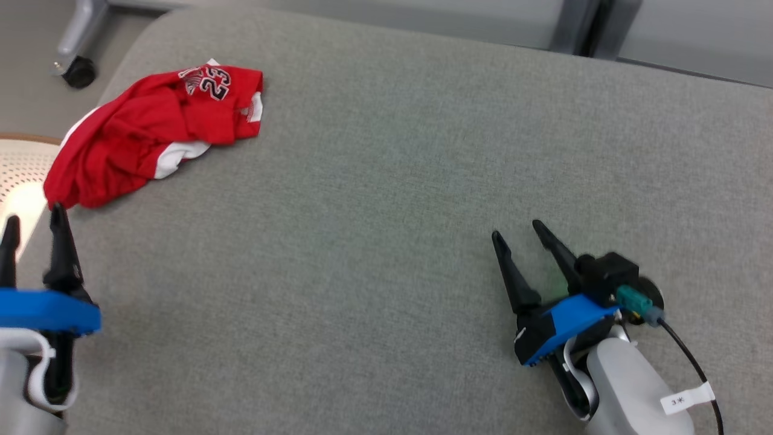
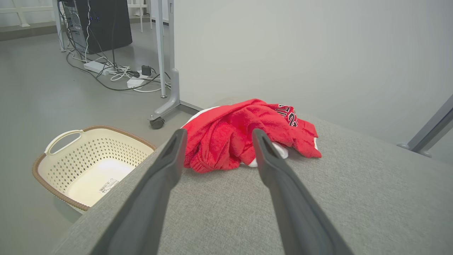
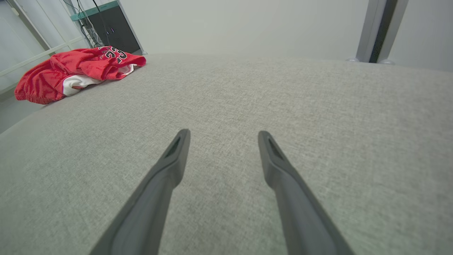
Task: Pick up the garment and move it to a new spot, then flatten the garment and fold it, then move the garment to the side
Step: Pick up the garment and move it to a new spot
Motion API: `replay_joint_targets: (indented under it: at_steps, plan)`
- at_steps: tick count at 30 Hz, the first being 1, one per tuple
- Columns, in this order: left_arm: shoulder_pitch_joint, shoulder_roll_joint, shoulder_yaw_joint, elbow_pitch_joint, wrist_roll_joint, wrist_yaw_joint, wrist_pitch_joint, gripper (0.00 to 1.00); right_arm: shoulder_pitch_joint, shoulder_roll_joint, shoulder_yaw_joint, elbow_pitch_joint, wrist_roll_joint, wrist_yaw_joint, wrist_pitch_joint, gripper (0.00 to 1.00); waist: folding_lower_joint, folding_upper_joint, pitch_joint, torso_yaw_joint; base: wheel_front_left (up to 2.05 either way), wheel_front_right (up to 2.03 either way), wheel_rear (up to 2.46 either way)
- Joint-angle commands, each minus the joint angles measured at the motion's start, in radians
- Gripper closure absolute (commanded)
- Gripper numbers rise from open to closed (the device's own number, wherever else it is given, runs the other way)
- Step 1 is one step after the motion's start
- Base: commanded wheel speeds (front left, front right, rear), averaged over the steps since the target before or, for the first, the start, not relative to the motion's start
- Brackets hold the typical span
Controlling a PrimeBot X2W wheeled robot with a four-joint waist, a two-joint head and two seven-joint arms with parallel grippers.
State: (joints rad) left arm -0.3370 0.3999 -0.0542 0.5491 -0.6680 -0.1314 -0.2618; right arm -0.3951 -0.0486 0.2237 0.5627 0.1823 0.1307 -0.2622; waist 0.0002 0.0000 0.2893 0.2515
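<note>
A crumpled red garment [image 1: 151,133] with white trim and a black "23" lies at the far left corner of the grey padded table [image 1: 386,211]. My left gripper [image 1: 33,216] stands open at the table's left edge, its fingertips just short of the garment's near end; between its fingers the left wrist view shows the garment [image 2: 226,140] ahead of my left gripper [image 2: 217,136]. My right gripper [image 1: 516,229] is open and empty over the table's right half, far from the cloth. In the right wrist view the garment [image 3: 74,71] lies at the upper left, beyond my right gripper [image 3: 221,136].
A cream perforated laundry basket [image 2: 67,156] with a brown rim stands on the floor left of the table. A wheeled grey stand leg [image 2: 166,106], cables and a dark cabinet [image 2: 102,21] are behind it. A grey frame post [image 3: 378,28] rises beyond the far edge.
</note>
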Motion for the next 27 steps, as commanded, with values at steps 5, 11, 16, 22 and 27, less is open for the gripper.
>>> replay_joint_targets:
  at_steps: [5,11,16,22,27]
  plan:
    - [-0.168,0.156,-0.139,0.053,-0.128,0.001,-0.004,0.00,-0.056,-0.004,0.022,-0.053,-0.024,0.000,-0.003,0.00,-0.0002,0.0000,0.103,-0.035,0.00,0.00,0.00]
    - [-0.303,0.275,-0.295,0.150,-0.249,0.001,0.033,0.00,-0.087,-0.007,0.039,-0.098,-0.049,0.000,-0.001,0.00,-0.0002,0.0000,0.180,-0.084,0.00,0.00,0.00]
    - [-0.379,0.321,-0.373,0.246,-0.321,0.001,0.054,0.00,-0.090,-0.011,0.030,-0.119,-0.060,-0.001,0.000,0.00,-0.0002,0.0000,0.221,-0.118,0.00,0.00,0.00]
    - [-0.443,0.352,-0.448,0.320,-0.386,0.001,0.089,0.00,-0.085,-0.016,0.006,-0.127,-0.073,-0.001,0.003,0.00,-0.0002,0.0000,0.268,-0.140,0.00,0.00,0.00]
    - [-0.484,0.354,-0.496,0.371,-0.428,0.001,0.097,1.00,-0.087,-0.018,-0.006,-0.130,-0.082,-0.001,0.006,0.00,-0.0002,0.0000,0.293,-0.148,0.00,0.00,0.00]
